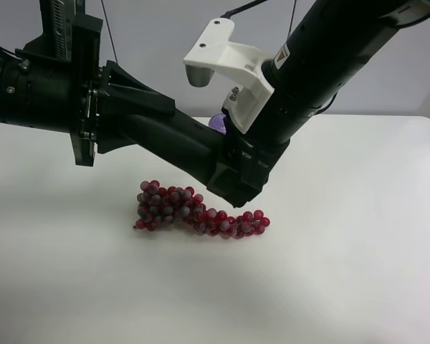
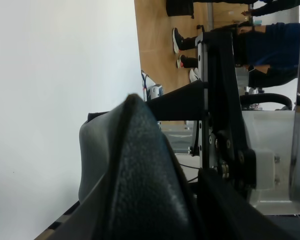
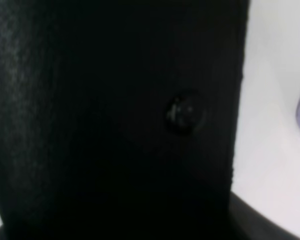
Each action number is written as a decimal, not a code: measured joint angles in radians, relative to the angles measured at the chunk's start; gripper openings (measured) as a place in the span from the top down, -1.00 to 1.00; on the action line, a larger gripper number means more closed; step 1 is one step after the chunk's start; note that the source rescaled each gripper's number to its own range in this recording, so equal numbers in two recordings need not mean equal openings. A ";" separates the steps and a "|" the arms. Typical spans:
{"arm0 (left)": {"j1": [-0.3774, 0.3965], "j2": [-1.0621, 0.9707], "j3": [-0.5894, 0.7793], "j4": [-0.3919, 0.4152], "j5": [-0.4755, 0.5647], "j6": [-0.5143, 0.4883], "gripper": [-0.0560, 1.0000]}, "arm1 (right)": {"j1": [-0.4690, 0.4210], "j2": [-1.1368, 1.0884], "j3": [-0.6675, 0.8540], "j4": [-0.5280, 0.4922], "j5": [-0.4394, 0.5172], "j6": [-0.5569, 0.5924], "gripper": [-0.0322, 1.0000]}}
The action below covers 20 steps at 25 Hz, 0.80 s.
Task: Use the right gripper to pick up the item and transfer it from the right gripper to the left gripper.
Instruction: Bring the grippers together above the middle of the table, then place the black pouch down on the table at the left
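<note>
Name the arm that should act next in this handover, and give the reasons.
Right. The left gripper is shut, with the dark pouch low in its wrist view, and the white-bracketed right gripper meets it above the grape bunch. The right should probably release and back away.

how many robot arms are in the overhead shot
2. One all-black arm comes in from the exterior high view's left; one arm with a white bracket from its upper right. None seem hidden.
</note>
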<state>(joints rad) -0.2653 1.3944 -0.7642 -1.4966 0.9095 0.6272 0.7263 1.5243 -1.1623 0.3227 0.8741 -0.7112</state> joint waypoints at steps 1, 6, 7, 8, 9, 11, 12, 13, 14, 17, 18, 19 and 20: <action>0.000 0.000 0.000 0.000 0.000 0.000 0.89 | 0.000 0.000 0.000 0.002 -0.002 0.000 0.64; 0.000 0.001 0.000 -0.004 0.000 0.003 0.89 | 0.003 0.000 0.000 0.009 -0.018 0.000 -0.84; 0.000 0.001 0.000 -0.004 0.000 0.003 0.89 | 0.003 0.000 0.000 0.008 -0.018 0.000 -0.90; 0.000 0.001 0.000 -0.004 0.000 0.003 0.89 | 0.003 0.000 0.000 0.004 -0.014 0.000 -0.93; 0.000 0.001 0.000 -0.004 0.000 0.003 0.89 | 0.003 -0.001 0.000 -0.004 -0.010 0.005 -0.96; 0.000 0.001 0.000 -0.004 0.000 0.003 0.89 | 0.003 -0.012 0.000 -0.032 0.011 0.018 -0.98; 0.000 0.001 0.000 -0.004 0.000 0.003 0.89 | 0.003 -0.021 0.000 -0.049 0.022 0.031 -0.98; 0.000 0.001 0.000 -0.004 0.000 0.004 0.89 | 0.003 -0.036 0.000 -0.067 0.035 0.045 -0.99; 0.000 0.001 0.000 -0.004 0.000 0.007 0.89 | 0.003 -0.055 0.000 -0.085 0.055 0.064 -0.99; 0.000 0.001 0.000 -0.004 0.000 0.010 0.89 | 0.003 -0.121 0.000 -0.137 0.129 0.126 -0.99; 0.000 0.001 0.000 -0.004 0.000 0.010 0.89 | 0.003 -0.146 0.000 -0.152 0.158 0.151 -0.99; 0.000 0.001 0.000 -0.004 0.000 0.011 0.89 | 0.003 -0.167 0.000 -0.167 0.188 0.172 -0.99; 0.000 0.001 0.000 -0.004 0.000 0.011 0.89 | 0.003 -0.192 0.000 -0.179 0.210 0.196 -0.99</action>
<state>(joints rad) -0.2653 1.3951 -0.7642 -1.5010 0.9095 0.6381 0.7288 1.3327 -1.1623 0.1438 1.0842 -0.5157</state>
